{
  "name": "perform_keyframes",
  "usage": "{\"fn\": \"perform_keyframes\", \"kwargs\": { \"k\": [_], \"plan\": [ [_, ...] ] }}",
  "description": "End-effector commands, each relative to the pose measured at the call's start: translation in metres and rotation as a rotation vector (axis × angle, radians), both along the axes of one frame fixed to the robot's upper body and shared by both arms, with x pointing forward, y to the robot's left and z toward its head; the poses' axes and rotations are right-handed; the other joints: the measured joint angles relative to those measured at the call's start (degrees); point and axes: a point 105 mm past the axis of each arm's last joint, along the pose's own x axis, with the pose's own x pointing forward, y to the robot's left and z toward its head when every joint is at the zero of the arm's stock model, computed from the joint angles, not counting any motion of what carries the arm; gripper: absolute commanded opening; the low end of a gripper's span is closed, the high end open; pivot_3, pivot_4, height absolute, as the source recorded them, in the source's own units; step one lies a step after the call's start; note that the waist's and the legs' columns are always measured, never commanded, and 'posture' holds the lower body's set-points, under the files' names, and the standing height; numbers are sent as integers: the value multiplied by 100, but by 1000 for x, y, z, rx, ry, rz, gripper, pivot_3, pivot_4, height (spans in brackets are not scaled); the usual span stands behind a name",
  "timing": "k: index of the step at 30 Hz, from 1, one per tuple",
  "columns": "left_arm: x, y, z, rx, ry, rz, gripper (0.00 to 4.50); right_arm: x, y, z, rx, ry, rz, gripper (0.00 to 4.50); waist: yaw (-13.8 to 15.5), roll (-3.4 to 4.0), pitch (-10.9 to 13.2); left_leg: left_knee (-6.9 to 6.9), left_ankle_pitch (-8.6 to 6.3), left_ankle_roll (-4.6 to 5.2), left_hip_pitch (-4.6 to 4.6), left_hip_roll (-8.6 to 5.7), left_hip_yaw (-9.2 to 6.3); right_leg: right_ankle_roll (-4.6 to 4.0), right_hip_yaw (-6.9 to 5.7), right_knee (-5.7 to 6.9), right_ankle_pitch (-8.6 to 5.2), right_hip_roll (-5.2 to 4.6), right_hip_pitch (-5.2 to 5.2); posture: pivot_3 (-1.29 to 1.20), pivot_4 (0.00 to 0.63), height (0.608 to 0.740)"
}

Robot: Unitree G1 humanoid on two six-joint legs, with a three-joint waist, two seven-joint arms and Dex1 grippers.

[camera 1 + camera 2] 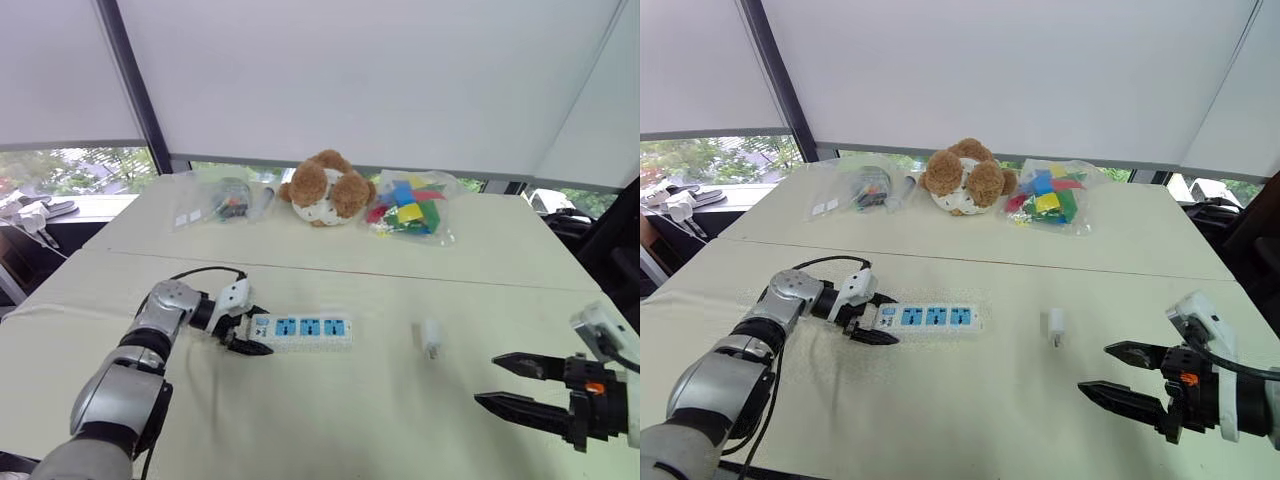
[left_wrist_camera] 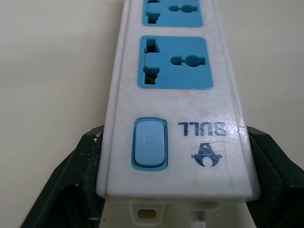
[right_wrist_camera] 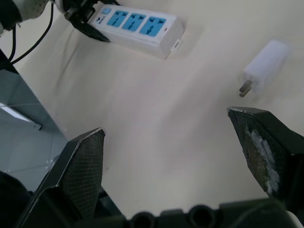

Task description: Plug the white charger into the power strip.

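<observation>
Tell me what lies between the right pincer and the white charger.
Only bare table: in the right wrist view the open right pincer faces the white charger with nothing between them, and the left eye view agrees.

Cream flat-topped table (image 1: 330, 420), with a seam line across the middle. Near half: white plastic power strip with three blue sockets (image 1: 301, 331) lies flat, thin black cable (image 1: 205, 269) curls along the left arm. Small white cube charger (image 1: 431, 339) lies to its right, apart. Far edge, left to right: clear plastic bags of small parts (image 1: 222, 199), brown-and-white plush teddy bear (image 1: 325, 188), clear bag of coloured blocks (image 1: 410, 208).
</observation>
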Motion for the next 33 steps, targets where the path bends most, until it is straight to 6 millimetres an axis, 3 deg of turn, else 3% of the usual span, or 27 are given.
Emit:
{"fn": "perform_keyframes", "kwargs": {
  "k": [1, 5, 8, 12, 17, 23, 33],
  "plan": [
    [2, -2, 1, 39, -53, -15, 3065, 15, -12, 5, -63, -17, -106, 4500, -1, 0, 0, 2, 0, 0, 0, 0, 0, 0, 0, 0, 0, 0, 1, 0, 150, 739],
    [1, -10, -1, 107, -59, -69, 3065, 35, -18, 19, -97, 101, -135, 4500, -7, 5, -3, 12, 0, 0, 2, 0, 3, 0, 2, 6, 1, -7, 2, 0, 150, 739],
    [-3, -23, 0, 108, -40, -136, 3065, 68, -26, 40, -147, 76, -187, 4500, -1, 8, -3, 17, 0, 0, 1, 2, 2, -1, 2, 7, 1, -10, 3, 0, 150, 739],
    [-7, -38, 1, 101, -18, -187, 3065, 111, -29, 36, -122, 228, -283, 4500, 19, 13, -6, 21, -3, 5, -23, 1, 0, -1, 6, -1, 1, -12, -16, 0, 150, 739],
    [-13, -47, 0, 109, 22, -216, 3065, 150, -22, 33, -64, 395, -368, 4500, 61, 23, -10, 36, -2, 6, -127, -11, 3, 5, 10, 29, 4, -15, -125, 0, 150, 739],
    [-27, -55, 3, 90, 54, -240, 3065, 168, -8, 22, -31, 563, -402, 4500, 137, 27, -10, 44, 8, -10, -186, -9, 5, 4, 4, 99, 4, -11, -216, 0, 150, 739],
    [-33, -52, -10, 91, 74, -171, 3065, 162, 5, 7, -143, 665, -326, 4500, 119, 32, -10, 59, 15, 1, -179, -8, 14, 4, 4, 111, 4, -11, -212, 0, 150, 739]
  ]
}}
